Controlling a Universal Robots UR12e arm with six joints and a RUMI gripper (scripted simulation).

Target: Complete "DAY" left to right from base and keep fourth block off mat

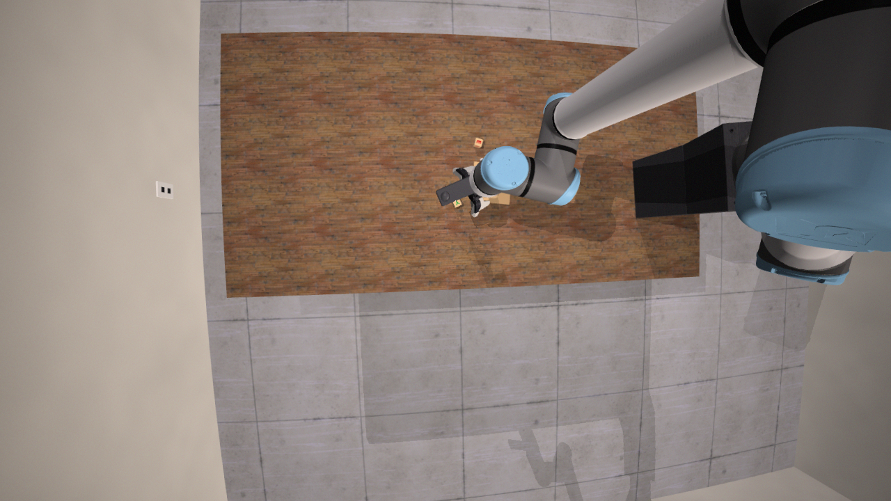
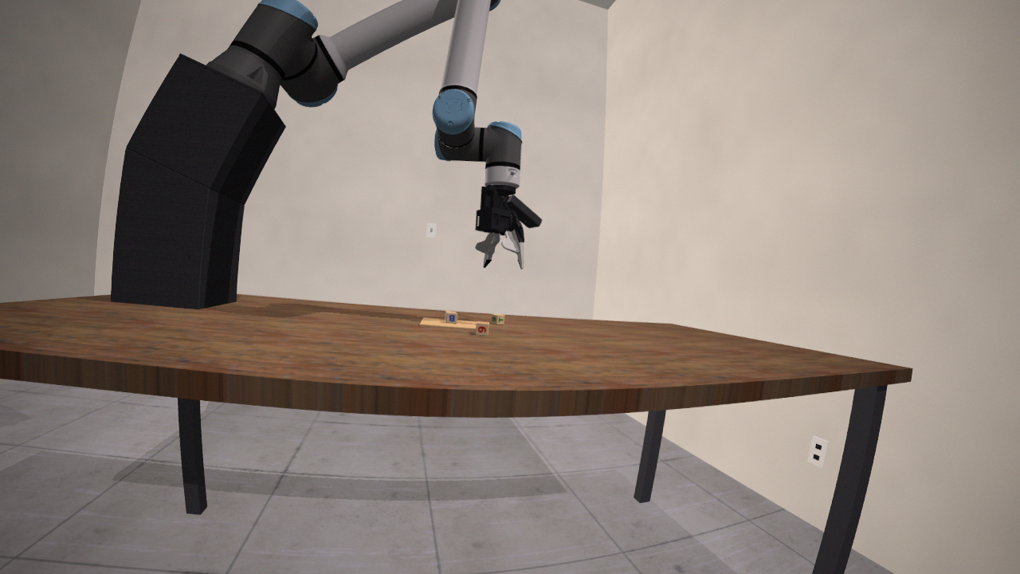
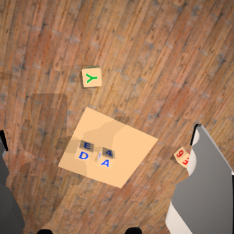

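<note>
The tan mat point(image 3: 130, 146) point(image 2: 432, 322) point(image 1: 502, 199) lies on the wooden table point(image 1: 311, 155) point(image 2: 285, 349). Two blue-lettered blocks sit side by side on it: the D block point(image 3: 84, 155) and the A block point(image 3: 105, 162). In the exterior view they show as one blue-marked block point(image 2: 450, 316). The green Y block point(image 3: 91, 77) point(image 2: 497, 320) point(image 1: 457, 202) lies off the mat, letter on top and turned sideways. A red-marked block point(image 3: 182, 156) point(image 2: 482, 328) point(image 1: 478, 142) lies off the mat on the other side. My gripper point(image 2: 503, 264) point(image 1: 467, 191) is open and empty, high above the mat. My wrist hides the D and A blocks in the top view.
The robot's black base point(image 2: 178, 214) point(image 1: 685, 171) stands at the table's edge. The arm reaches over the table and casts shadows on the mat.
</note>
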